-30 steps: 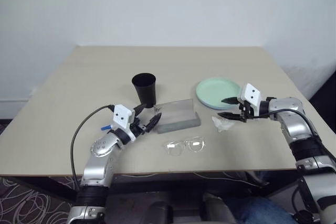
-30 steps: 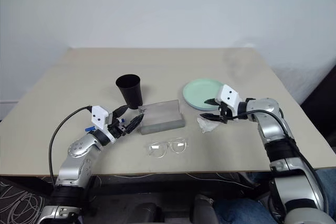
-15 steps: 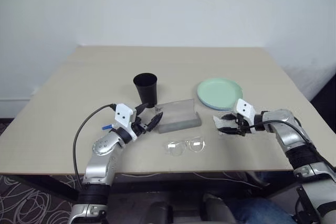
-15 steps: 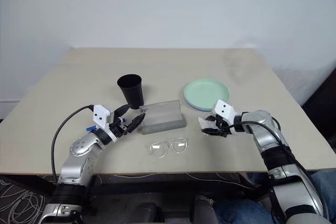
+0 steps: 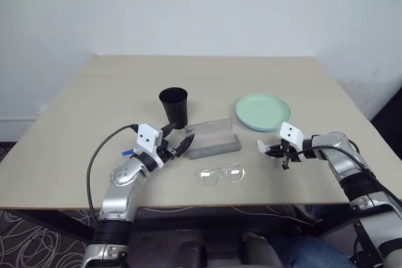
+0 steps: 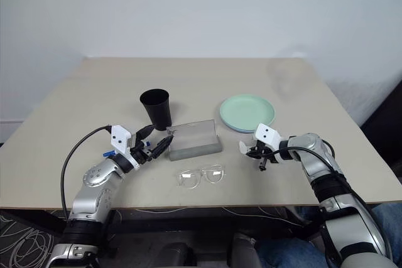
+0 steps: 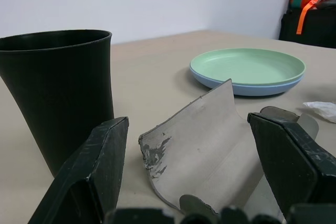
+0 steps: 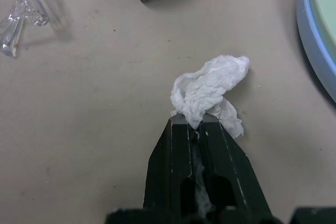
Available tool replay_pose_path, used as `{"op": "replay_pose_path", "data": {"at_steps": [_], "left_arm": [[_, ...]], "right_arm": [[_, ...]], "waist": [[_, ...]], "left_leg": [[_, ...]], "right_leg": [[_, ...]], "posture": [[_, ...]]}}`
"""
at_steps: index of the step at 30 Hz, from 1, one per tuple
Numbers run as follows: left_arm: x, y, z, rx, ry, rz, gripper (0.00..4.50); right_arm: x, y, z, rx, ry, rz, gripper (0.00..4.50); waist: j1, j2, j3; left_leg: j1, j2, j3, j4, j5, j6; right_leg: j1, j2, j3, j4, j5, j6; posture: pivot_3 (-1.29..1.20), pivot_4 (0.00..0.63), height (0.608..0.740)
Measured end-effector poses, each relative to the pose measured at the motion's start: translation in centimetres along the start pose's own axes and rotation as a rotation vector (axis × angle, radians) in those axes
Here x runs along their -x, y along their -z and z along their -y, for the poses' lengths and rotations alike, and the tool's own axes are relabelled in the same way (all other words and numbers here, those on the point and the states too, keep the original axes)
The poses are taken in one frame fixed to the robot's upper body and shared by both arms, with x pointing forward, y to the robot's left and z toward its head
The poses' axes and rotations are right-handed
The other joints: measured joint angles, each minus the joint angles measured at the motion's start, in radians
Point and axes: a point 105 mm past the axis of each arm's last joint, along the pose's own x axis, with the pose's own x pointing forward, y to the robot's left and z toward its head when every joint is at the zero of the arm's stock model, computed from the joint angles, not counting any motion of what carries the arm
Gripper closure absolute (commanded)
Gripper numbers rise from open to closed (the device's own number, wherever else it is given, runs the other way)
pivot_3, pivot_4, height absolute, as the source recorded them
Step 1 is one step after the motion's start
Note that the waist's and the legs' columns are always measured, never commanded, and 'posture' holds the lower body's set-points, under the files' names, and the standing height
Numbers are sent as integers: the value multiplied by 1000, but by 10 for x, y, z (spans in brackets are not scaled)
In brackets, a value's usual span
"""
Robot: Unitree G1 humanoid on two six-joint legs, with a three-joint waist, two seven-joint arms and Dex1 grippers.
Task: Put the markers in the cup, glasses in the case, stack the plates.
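Note:
My right gripper (image 8: pixel 194 125) is shut on a crumpled white tissue (image 8: pixel 209 91) that rests on the table in front of the plates. The mint green plate (image 5: pixel 264 108) lies on the light blue one (image 8: pixel 314 40). My left gripper (image 5: pixel 179 144) stands open, its fingers either side of the raised lid (image 7: pixel 202 140) of the grey case (image 5: pixel 213 140). Behind the case stands the black cup (image 5: pixel 174 106). The clear glasses (image 5: pixel 221 174) lie in front of the case. A marker's blue tip (image 5: pixel 127 152) peeks out beside my left forearm.
The tan table (image 5: pixel 94 111) is bare to the left and at the back. Its front edge runs just below the glasses. A black cable (image 5: pixel 94 161) loops off my left arm.
My right gripper came down from beside the plates onto the tissue and shut on it. The left arm and the other things have not moved.

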Motion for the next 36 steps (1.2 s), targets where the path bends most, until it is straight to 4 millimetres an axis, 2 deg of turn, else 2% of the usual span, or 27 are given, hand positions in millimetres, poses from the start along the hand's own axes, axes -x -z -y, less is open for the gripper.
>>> {"op": "replay_pose_path", "data": {"at_steps": [2,4,7,9,12,15,18,21,25,36], "left_arm": [[0,0,0,0,0,0,628],[0,0,-1,-2,-1,0,628],[-1,-1,0,-3,2,4,628],[-1,-2,0,-4,3,5,628],[-1,-2,-1,-7,2,6,628],[-2,-3,-1,-9,3,7,628],[-1,-3,-1,-11,3,7,628],[-1,-4,-3,-15,-2,5,628],[0,-4,-3,-16,-3,4,628],[0,-4,-3,-30,35,-23,628]], "right_arm": [[1,-5,3,6,16,19,4447],[1,-27,17,19,77,90,4447],[8,-68,49,71,229,181,4447],[11,-85,72,81,341,194,4447],[3,-82,85,47,418,167,4447],[-9,-61,88,-2,455,96,4447],[-11,-46,91,-27,492,40,4447],[-10,-48,96,-37,517,40,3871],[-9,-54,98,-30,524,59,2578],[-2,-66,93,44,471,161,2578]], "waist": [[0,0,0],[-6,1,0],[-11,1,0],[-12,0,0],[-10,0,0],[-12,0,0],[-13,1,0],[-22,1,0],[-30,1,0],[-30,1,0]], "left_leg": [[0,0,0,0,0,0],[0,0,2,0,0,0],[1,0,2,0,0,-1],[1,1,2,0,0,-1],[-1,1,1,0,0,-1],[-4,-1,2,-1,0,0],[-5,-1,1,-1,0,0],[-4,0,1,-2,0,0],[-2,0,1,-2,0,0],[-2,0,0,-2,0,0]], "right_leg": [[0,0,0,0,0,0],[-2,0,2,1,0,0],[-1,1,2,2,1,-1],[-1,1,2,2,0,-1],[-1,0,1,0,0,0],[-4,0,2,0,4,-3],[-5,0,2,0,4,-3],[-4,0,1,0,4,-3],[-2,1,1,0,3,-1],[-3,0,1,0,3,0]], "posture": [[0,0,721],[0,0,721],[0,0,721],[0,0,721],[0,0,721],[0,0,721],[0,0,721],[0,0,721],[0,0,721],[0,0,721]]}}
